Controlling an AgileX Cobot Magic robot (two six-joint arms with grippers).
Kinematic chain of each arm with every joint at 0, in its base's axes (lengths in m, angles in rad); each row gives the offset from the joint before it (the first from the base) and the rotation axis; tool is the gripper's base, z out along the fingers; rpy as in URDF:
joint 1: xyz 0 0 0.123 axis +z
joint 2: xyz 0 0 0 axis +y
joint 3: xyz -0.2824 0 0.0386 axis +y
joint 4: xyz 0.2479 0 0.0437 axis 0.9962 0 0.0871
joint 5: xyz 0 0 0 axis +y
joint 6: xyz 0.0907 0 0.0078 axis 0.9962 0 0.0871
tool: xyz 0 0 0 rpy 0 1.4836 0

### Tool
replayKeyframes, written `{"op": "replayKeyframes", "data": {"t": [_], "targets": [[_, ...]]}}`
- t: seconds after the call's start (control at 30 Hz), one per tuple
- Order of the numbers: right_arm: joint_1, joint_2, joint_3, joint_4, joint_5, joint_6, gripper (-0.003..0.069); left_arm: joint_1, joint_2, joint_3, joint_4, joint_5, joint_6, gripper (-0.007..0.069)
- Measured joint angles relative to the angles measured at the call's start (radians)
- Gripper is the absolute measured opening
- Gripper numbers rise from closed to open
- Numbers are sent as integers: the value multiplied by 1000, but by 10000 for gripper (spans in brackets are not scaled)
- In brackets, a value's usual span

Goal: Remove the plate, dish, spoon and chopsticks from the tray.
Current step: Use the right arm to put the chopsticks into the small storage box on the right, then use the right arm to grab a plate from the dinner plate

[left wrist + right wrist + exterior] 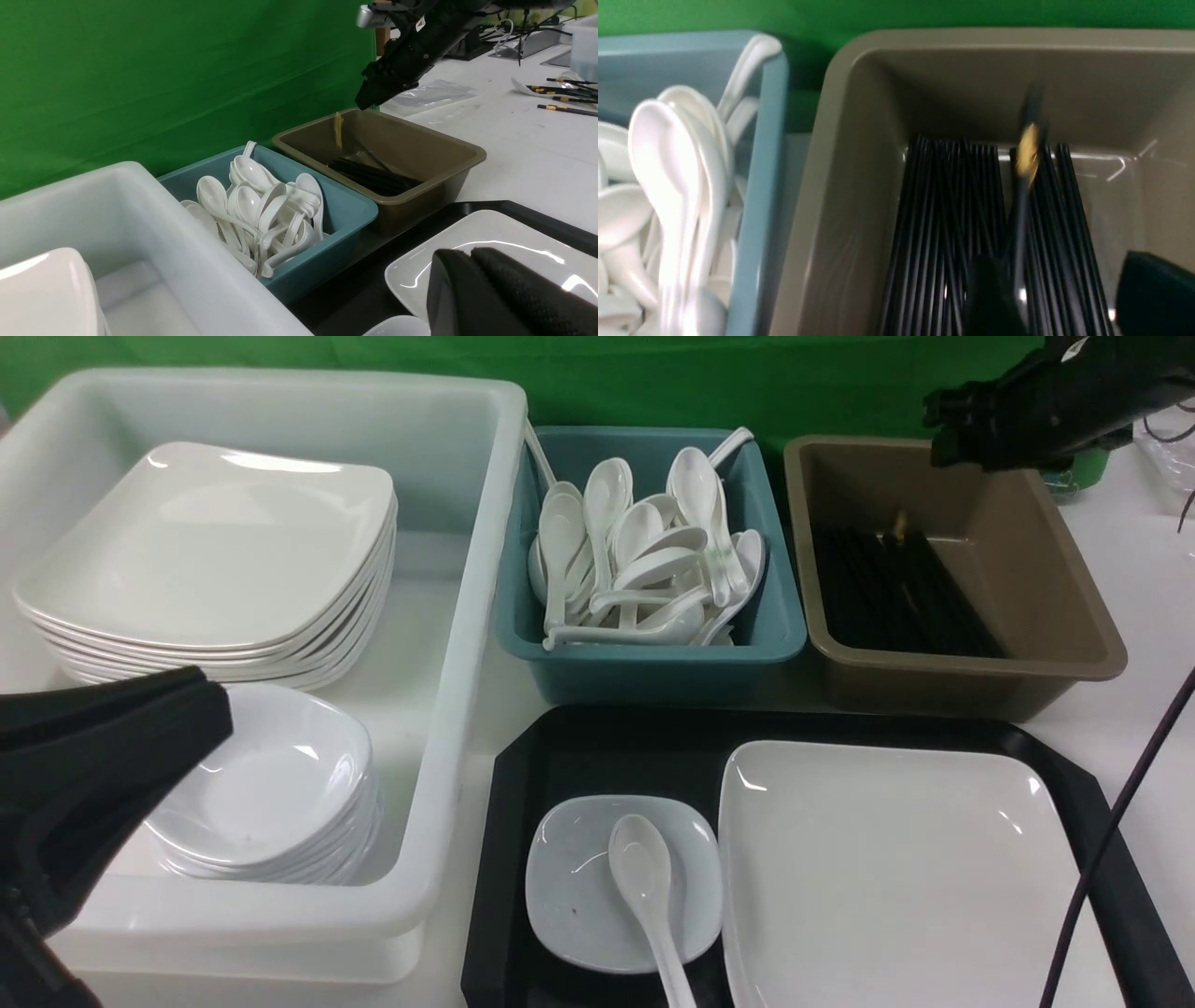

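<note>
The plate (896,877) lies on the right of the black tray (597,756). The dish (569,896) sits on the tray's left with the spoon (644,873) lying in it. A blurred pair of chopsticks (1027,154) with a gold band hangs in the air inside the brown bin (1074,616), just below my right gripper (938,439). They also show in the front view (899,529) and the left wrist view (338,130). That gripper (1069,298) is open, with its fingers apart over the bin. My left gripper (219,709) is shut and empty, high at the left over the white tub; it also shows in the left wrist view (462,254).
The white tub (467,616) holds a stack of plates (215,551) and a stack of dishes (280,784). A teal bin (653,663) is full of spoons. The brown bin holds many black chopsticks (887,597). A black cable (1111,821) crosses the tray's right edge.
</note>
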Motion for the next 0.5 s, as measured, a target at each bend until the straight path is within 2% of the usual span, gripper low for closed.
{"op": "replayKeyframes", "data": {"t": [0.07,0.1,0.2,0.3,0.33,0.43,0.5], "targets": [[0,-48,0,-14,57,-9,421,0,0,0,8,0,0,17],[0,-80,0,-22,106,-22,398,0,0,0,12,0,0,17],[1,-150,-1,-31,210,-51,309,0,0,0,23,1,1,17],[36,-249,1,-72,425,-88,150,0,0,0,54,27,1,17],[51,-270,14,-87,469,-93,127,0,0,0,62,39,1,17],[98,-320,69,-124,515,-95,114,0,0,0,68,64,1,17],[199,-404,189,-191,531,-69,117,0,0,0,70,98,-8,17]]}}
